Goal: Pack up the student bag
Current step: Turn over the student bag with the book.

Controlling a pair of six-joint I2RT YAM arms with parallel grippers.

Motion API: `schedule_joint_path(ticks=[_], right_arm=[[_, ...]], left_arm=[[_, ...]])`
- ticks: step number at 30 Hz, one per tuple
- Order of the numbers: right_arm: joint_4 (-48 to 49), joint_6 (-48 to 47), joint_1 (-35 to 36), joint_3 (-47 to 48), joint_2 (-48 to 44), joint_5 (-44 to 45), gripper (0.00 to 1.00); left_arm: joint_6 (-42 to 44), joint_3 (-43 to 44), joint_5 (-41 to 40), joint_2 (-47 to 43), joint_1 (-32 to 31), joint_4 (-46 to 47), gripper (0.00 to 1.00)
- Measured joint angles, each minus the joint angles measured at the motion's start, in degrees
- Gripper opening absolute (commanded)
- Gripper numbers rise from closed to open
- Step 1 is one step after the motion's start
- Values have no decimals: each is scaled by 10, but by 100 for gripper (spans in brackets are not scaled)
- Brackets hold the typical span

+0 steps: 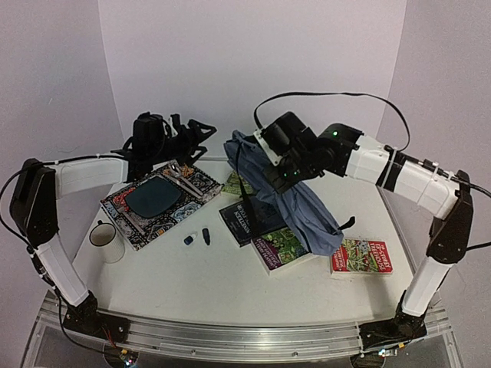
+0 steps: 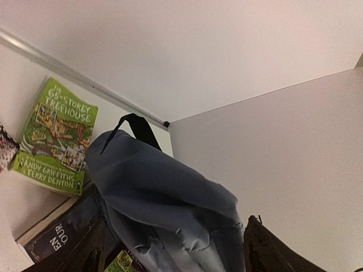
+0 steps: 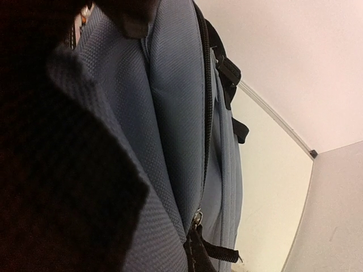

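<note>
Top external view: the student bag (image 1: 303, 207), a soft grey-blue backpack, sprawls across the right half of the white table (image 1: 230, 284), its upper end hoisted clear of the surface. The right gripper (image 1: 265, 161) is clamped tight on the fabric there. The right wrist view is filled with the bag's weave, its dark zipper line and black strap ends. The left gripper (image 1: 196, 132) hovers just left of the raised end. In the left wrist view its dark fingers (image 2: 264, 249) stand wide, with the bag hanging ahead of them; whether they touch the cloth cannot be told.

Books crowd the bag. A black book (image 1: 239, 220) and a green-covered book with a purple edge (image 1: 280, 247) lie partly under its near side. A red book (image 1: 362, 255) sits just beside its lower end. A bright green "Treehouse" paperback (image 2: 54, 139) lies behind it, towards the back wall.

On the left a large patterned mat (image 1: 130, 218) lies at an angle, carrying a dark teal oval object (image 1: 153, 198). A white mug (image 1: 106, 241) stands near its front corner. Two small dark blue items (image 1: 197, 238), too small to identify, rest between the patterned mat and the black book.

A black cable (image 1: 330, 96) arches over the right arm. Plain pale walls enclose the table on three sides, and an aluminium rail (image 1: 245, 337) runs along its near edge.
</note>
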Motion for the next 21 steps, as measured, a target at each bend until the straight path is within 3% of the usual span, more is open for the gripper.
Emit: schedule_joint_path(ticks=[12, 21], right_arm=[[-20, 52, -55, 147, -2, -121, 0], [36, 141, -103, 107, -49, -240, 0]], left_arm=[[155, -15, -78, -90, 27, -98, 93], [191, -78, -94, -91, 26, -146, 94]])
